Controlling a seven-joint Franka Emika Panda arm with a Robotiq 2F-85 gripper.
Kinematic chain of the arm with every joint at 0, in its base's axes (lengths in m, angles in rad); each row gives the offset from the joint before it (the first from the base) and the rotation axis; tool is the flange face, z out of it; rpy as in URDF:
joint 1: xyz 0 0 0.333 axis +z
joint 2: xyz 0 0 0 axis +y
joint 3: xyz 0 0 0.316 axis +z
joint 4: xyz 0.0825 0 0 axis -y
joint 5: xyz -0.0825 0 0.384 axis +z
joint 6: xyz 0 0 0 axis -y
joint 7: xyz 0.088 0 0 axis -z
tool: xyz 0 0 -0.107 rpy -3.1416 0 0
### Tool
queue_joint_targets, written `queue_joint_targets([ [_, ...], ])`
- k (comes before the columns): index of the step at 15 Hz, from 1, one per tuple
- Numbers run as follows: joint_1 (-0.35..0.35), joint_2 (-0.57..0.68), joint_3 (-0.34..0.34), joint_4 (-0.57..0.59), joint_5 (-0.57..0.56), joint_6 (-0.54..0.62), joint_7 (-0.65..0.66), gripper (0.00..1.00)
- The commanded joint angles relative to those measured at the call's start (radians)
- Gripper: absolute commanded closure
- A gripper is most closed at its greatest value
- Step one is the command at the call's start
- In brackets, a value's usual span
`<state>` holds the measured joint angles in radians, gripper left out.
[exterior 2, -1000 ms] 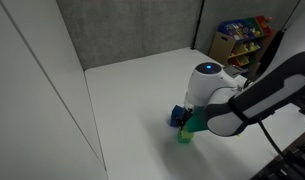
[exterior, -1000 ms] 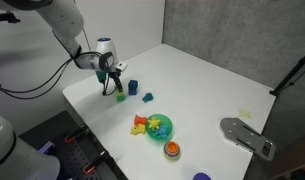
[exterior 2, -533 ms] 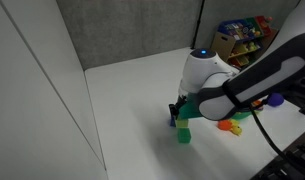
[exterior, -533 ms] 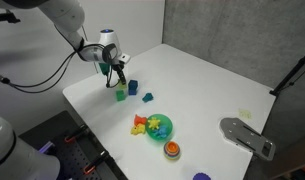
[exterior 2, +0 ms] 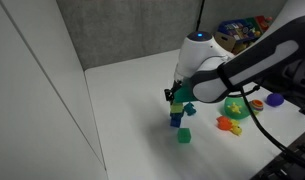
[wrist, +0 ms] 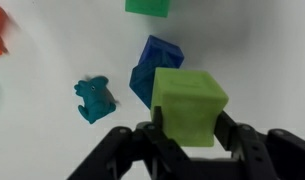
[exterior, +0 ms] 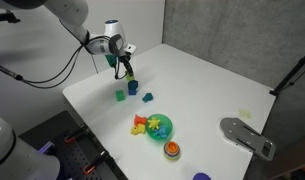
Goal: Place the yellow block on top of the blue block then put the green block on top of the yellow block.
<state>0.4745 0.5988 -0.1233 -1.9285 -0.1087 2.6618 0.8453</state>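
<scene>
My gripper [wrist: 188,135] is shut on the yellow block [wrist: 189,105], a pale yellow-green cube, and holds it up off the table. It hangs just above and slightly beside the dark blue block [wrist: 157,68]. In both exterior views the gripper [exterior: 126,70] [exterior 2: 176,98] is over the blue block [exterior: 133,86] [exterior 2: 176,119]. The bright green block [exterior: 121,96] [exterior 2: 184,135] [wrist: 149,6] sits on the white table next to the blue one.
A teal-blue toy piece [wrist: 94,98] [exterior: 147,97] lies beside the blue block. A green bowl [exterior: 163,127] [exterior 2: 235,105] with yellow-orange toy pieces [exterior: 142,124] stands further along the table, then an orange item [exterior: 172,149]. A grey object [exterior: 247,137] sits at the far corner.
The gripper has risen from on top of the green block with the yellow block in it and moved over the blue block.
</scene>
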Motion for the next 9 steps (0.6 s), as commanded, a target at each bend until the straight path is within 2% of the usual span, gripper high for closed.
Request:
queue_joint_targets([
  [1,-0.014,0.037,-0.006,0.053,-0.032,-0.022,0.014,0.73],
  [5,-0.014,0.063,-0.017,0.053,-0.035,-0.012,0.018,0.73],
  [6,-0.013,0.067,-0.019,0.052,-0.034,-0.011,0.018,0.55],
  [7,-0.016,0.067,-0.017,0.050,-0.032,-0.012,0.012,0.23],
  [9,-0.020,0.046,-0.008,0.042,-0.028,-0.009,-0.002,0.16],
])
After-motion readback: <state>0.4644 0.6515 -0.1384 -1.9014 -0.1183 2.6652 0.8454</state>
